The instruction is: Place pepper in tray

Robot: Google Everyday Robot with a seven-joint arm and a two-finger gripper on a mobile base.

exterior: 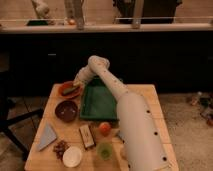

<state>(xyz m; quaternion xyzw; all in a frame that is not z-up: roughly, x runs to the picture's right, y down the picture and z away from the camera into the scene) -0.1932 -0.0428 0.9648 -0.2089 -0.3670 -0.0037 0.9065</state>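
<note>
The worktop (149,100) carries one green tray (99,106), one orange plate (62,93), one dark red bowl (66,110), one white bowl (72,156), one green cup (104,150), one round orange fruit (104,128) and one slim pepper (71,90). One end effector (78,82) hangs at the tray's ten o'clock.

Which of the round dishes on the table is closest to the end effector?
The orange plate at the far left corner; the end effector is right beside it. The dark red bowl and white dish lie farther off.
</note>
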